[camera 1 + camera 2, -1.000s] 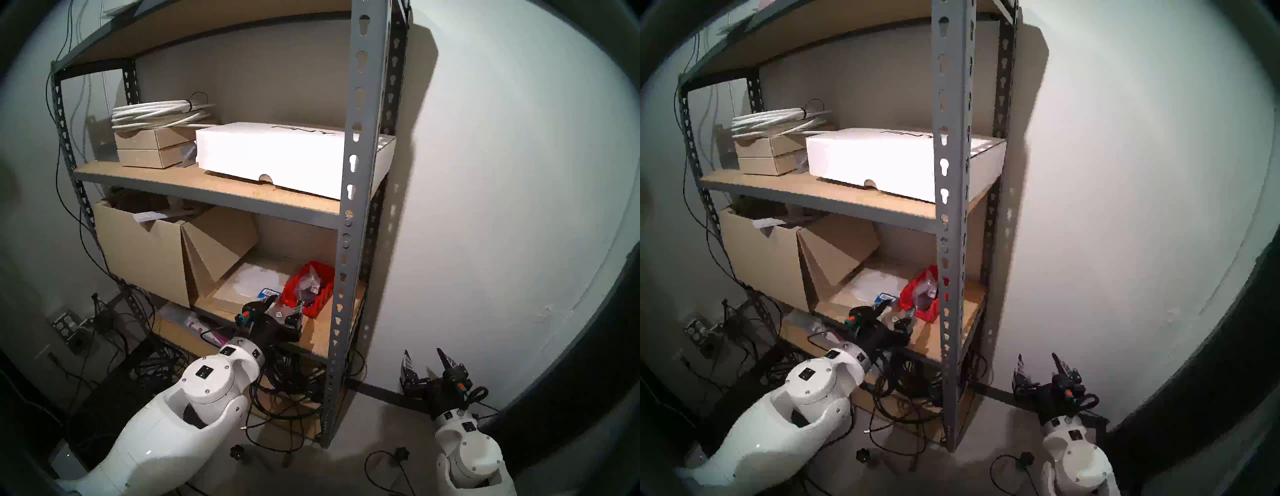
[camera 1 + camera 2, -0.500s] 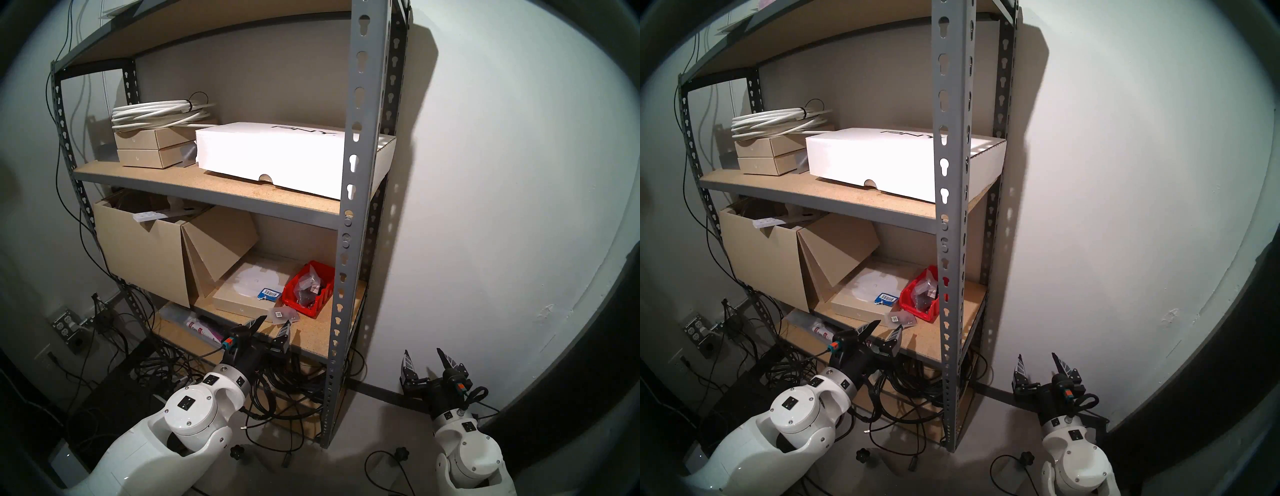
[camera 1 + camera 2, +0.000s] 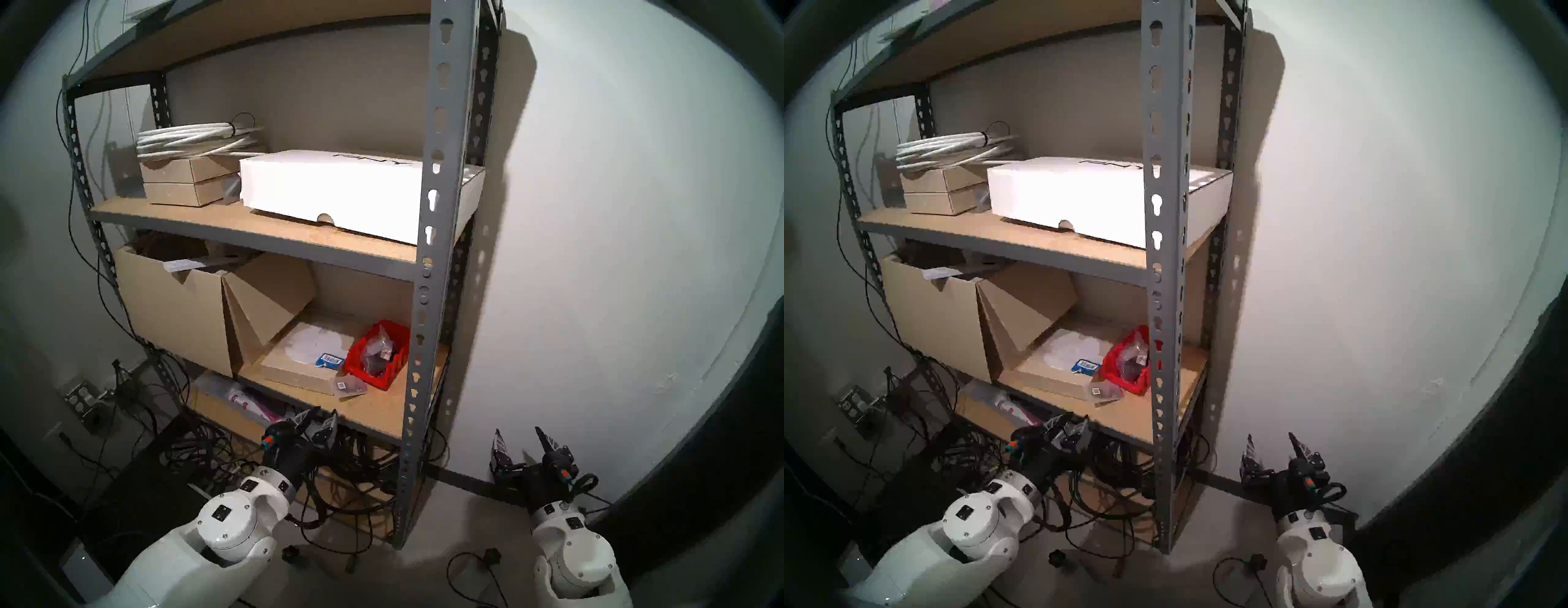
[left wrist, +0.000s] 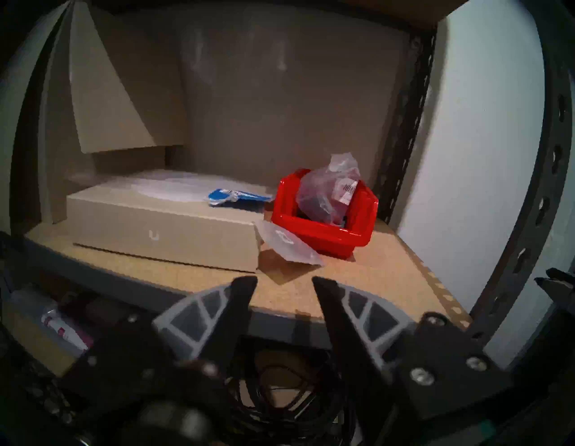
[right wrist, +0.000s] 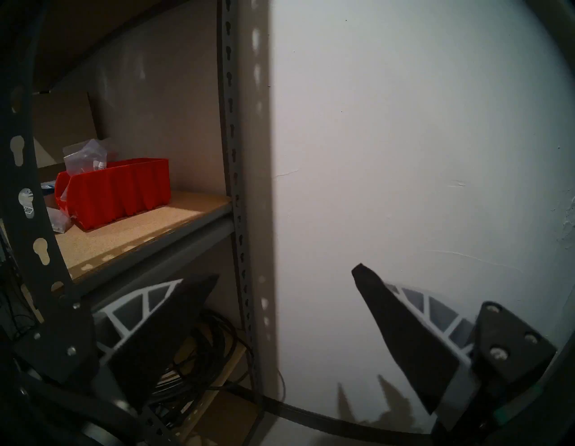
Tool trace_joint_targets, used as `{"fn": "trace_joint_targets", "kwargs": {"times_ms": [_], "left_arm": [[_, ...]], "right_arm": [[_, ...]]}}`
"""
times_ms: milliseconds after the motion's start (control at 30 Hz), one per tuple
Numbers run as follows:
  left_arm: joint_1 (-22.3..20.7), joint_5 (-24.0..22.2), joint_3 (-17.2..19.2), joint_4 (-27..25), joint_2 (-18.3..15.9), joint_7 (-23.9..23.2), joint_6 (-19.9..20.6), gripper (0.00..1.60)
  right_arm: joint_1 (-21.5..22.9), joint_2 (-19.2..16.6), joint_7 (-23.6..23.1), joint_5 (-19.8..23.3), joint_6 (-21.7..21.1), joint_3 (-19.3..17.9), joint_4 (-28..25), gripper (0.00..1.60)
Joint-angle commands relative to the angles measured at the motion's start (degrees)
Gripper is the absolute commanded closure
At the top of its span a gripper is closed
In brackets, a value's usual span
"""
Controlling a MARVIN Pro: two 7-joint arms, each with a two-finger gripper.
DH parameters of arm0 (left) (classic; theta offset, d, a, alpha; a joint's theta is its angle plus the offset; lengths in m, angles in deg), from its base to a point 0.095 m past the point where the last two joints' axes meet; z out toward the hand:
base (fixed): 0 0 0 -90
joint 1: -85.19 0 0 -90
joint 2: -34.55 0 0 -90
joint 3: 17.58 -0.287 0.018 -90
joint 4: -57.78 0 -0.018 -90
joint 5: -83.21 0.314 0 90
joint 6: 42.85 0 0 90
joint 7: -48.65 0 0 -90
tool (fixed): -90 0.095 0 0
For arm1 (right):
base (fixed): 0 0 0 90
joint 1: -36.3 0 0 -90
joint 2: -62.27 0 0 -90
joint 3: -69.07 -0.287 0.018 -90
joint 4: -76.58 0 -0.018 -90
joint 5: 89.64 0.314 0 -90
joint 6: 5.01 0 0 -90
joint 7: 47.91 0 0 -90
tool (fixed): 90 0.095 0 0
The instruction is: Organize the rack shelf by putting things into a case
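Rack shelf (image 3: 382,414): red bin (image 3: 392,369) holds clear bag (image 3: 375,350) (second bag (image 3: 350,386) outside); both pincers apart, empty.

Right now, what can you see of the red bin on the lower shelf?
The red bin is a small open-topped plastic bin with ribbed side walls and a lower front lip. It stands upright on the particleboard shelf near the right upright, beside a flat tan box. A crumpled clear bag sticks out of its top; a flat clear bag lies at its front.
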Motion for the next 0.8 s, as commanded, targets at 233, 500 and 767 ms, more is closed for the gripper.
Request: {"fn": "trace_joint_targets", "kwargs": {"times_ms": [233,500,767], "left_arm": [[-3.40,0.18,-0.13,-1.05,1.97,-0.60,-0.87,0.57],[-5.46,-0.28,-0.56,0.92,3.56,-0.37,0.18,0.45],[-7.75,-1.86,-1.62,2.47,5.33,-0.99,1.94,0.49]], "right_arm": [[0.06,-0.01,0.00,0.01,0.13,0.00,-1.17,0.00],[0.05,-0.01,0.00,0.01,0.12,0.00,-1.19,0.00],[0.05,-0.01,0.00,0.01,0.13,0.00,-1.18,0.00]]}}
